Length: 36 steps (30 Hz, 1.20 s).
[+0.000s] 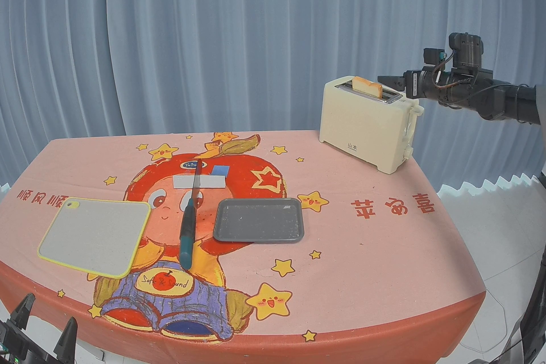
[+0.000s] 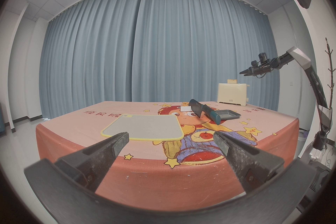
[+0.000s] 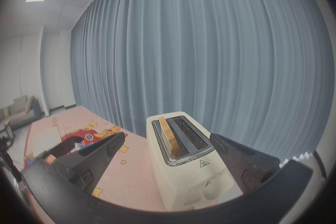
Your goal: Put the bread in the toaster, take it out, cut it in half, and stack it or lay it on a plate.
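A slice of bread [image 1: 367, 87] [image 3: 169, 136] stands upright in one slot of the cream toaster [image 1: 367, 123] [image 3: 185, 165] at the table's far right, its top poking out. My right gripper [image 1: 391, 81] [image 3: 167, 139] hovers open just right of the toaster's top, level with the bread, holding nothing. A knife [image 1: 189, 220] [image 2: 206, 111] with a teal handle lies mid-table between the grey cutting board [image 1: 95, 235] [image 2: 145, 126] and the dark grey plate [image 1: 259, 220] [image 2: 227, 114]. My left gripper [image 1: 44, 319] [image 2: 171, 139] stays open and empty below the table's near left edge.
A white card [image 1: 199, 181] and a small blue card [image 1: 220, 171] lie behind the knife. The tablecloth carries a cartoon print; the right half of the table in front of the toaster is bare. A blue curtain hangs behind.
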Motion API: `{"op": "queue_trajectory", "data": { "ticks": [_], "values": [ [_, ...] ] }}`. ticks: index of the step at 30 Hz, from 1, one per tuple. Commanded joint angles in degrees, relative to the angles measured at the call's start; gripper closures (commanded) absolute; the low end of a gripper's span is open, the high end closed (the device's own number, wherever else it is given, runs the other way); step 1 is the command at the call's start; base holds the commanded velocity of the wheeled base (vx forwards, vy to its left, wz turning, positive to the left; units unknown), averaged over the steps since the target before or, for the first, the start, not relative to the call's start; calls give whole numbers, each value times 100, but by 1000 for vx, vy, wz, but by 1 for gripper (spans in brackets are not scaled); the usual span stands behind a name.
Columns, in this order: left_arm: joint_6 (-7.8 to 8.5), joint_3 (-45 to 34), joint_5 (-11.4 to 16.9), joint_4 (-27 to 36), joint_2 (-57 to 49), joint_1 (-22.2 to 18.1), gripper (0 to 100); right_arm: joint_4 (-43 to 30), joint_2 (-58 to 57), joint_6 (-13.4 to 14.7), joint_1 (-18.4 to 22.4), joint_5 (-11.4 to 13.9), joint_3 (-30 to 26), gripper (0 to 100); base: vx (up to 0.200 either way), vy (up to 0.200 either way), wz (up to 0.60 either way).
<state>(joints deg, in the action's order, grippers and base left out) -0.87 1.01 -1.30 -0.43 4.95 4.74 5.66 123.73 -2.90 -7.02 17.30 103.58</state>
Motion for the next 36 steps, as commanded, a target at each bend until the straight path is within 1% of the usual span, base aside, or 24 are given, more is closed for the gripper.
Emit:
{"op": "queue_trajectory", "data": {
  "ticks": [1, 2, 4, 8, 9, 10, 15, 21, 30, 34, 36],
  "values": [
    [-1, -101, -1, -1, 6, 0, 0, -30, 529, -272, -71, -121, 268, 0, 0, 0, 0],
    [-1, -101, -1, -1, 6, 0, 0, -30, 582, -334, -80, -183, 294, 0, 0, 0, 0],
    [-1, -101, -1, -1, 6, 0, 0, -38, 652, -351, -124, -218, 373, 0, 0, 0, 0],
    [-1, -101, -1, -1, 6, 0, 0, -65, 1039, -343, -159, -262, 883, 0, 0, 0, 0],
    [-1, -101, -1, -1, 6, 0, 0, -65, 1056, -343, -159, -271, 927, 0, 0, 0, 0],
    [-1, -101, -1, -1, 6, 0, 0, -126, 1170, -343, -177, -324, 1101, 0, 0, 0, 0],
    [-1, -101, -1, -1, 6, 0, 0, -197, 1302, -351, -186, -341, 1101, 0, 0, 0, 0],
    [-1, -101, -1, -1, 6, 0, 0, -12, 1364, -334, -177, -385, 1101, 0, 0, 0, 0],
    [-1, -101, -1, -1, 6, 0, 0, 278, 1337, -308, -142, -385, 1101, 0, 0, 0, 0],
    [-1, -101, -1, -1, 6, 0, 0, 498, 1364, -308, -142, -535, 1101, 0, 0, 0, 0],
    [-1, -101, -1, -1, 6, 0, 0, 498, 1364, -308, -142, -543, 1101, 0, 0, 0, 0]
  ]
}}
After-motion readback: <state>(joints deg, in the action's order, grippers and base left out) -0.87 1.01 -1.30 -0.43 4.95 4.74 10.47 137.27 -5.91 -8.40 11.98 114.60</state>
